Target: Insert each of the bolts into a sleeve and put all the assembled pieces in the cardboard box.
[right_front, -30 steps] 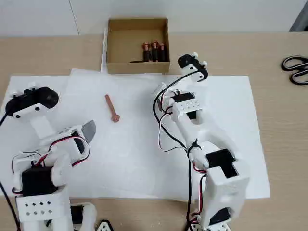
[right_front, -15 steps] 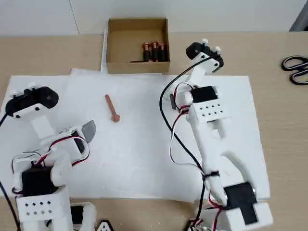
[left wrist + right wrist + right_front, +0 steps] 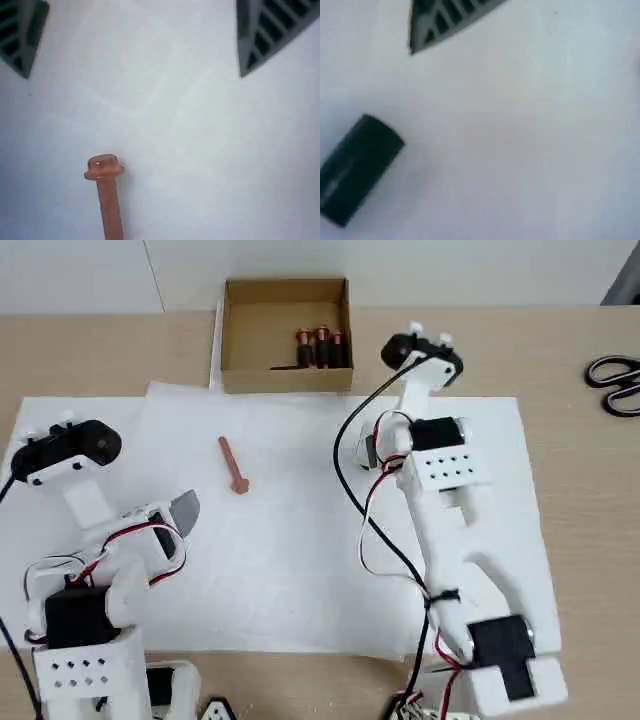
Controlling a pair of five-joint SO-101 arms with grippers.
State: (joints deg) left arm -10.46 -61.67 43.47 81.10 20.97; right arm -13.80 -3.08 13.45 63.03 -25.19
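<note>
High view: The cardboard box [image 3: 286, 292] stands on the table [image 3: 100, 350] at its far edge, just beyond the far edge of the white sheet [image 3: 290, 570]. Three assembled pieces [image 3: 321, 347] lie side by side in the box against its near wall. One loose bolt [image 3: 233, 465] lies on the sheet, left of centre, with its head toward the near edge. The left arm [image 3: 95, 580] stands at the near left corner of the sheet, and the left gripper [image 3: 178, 512] sits near the bolt without touching it. The right arm [image 3: 445, 510] stretches from the near right corner toward the far edge of the sheet. Scissors [image 3: 615, 380] lie at the right edge of the table.

Left wrist view: The left gripper is open, with its jaws set wide apart and nothing between them. The bolt lies flat on the sheet, clear of both jaws.

Right wrist view: A black sleeve [image 3: 357, 167] lies on its side on the sheet, apart from the right gripper [image 3: 445, 22]. It cannot be determined whether this gripper is open or closed.
</note>
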